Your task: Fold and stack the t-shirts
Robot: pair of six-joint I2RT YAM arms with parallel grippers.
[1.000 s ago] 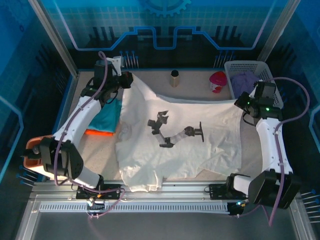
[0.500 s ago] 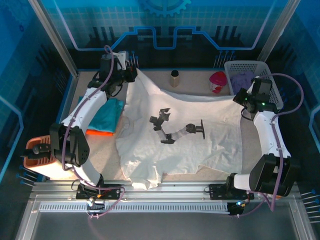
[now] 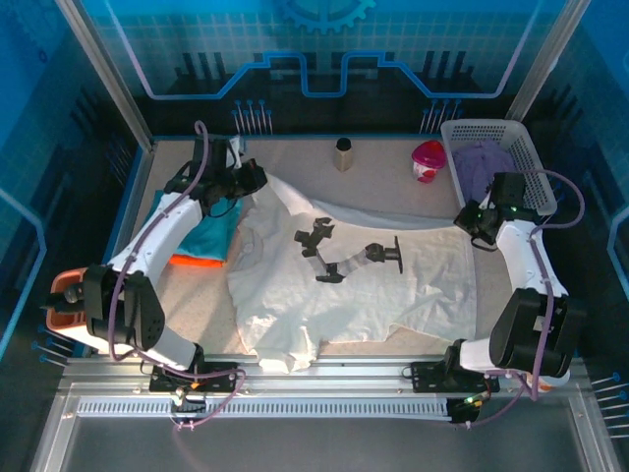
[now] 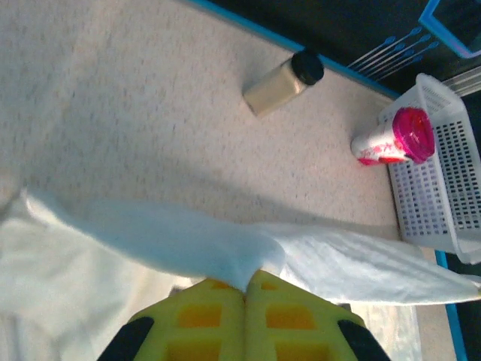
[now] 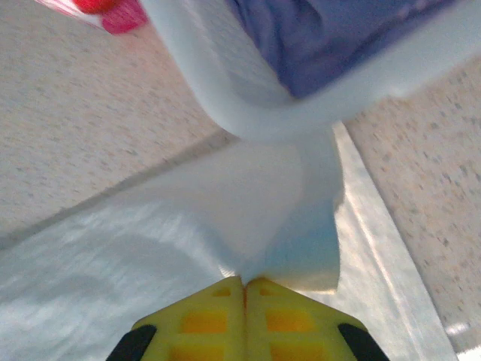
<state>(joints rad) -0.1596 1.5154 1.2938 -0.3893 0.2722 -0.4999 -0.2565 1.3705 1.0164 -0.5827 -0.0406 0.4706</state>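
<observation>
White t-shirt (image 3: pixel 359 290): large, with a dark print at its middle, spread across the centre of the table (image 3: pixel 393 187); its lower hem lies rumpled toward the bottom of the top view. Its far edge is raised at both ends and sags between them. Left gripper (image 3: pixel 257 178): upper left of centre, yellow jaws pressed together on the shirt's far-left corner; in the left wrist view the cloth runs out from between the closed fingertips. Right gripper (image 3: pixel 463 218): right side, just below the mesh basket (image 3: pixel 470 129), jaws likewise closed, pinching a fold of the far-right corner. Teal t-shirt (image 3: pixel 204 228): folded, left of the white one, lying on the orange t-shirt (image 3: pixel 189 261), whose edge shows beneath it. Mesh basket: white plastic, upper right corner, holding a purple cloth (image 3: pixel 485 163). Bottle (image 3: pixel 342 154): tan with a dark cap, upright at top centre. Pink-lidded cup (image 3: pixel 427 160): just left of the basket.
</observation>
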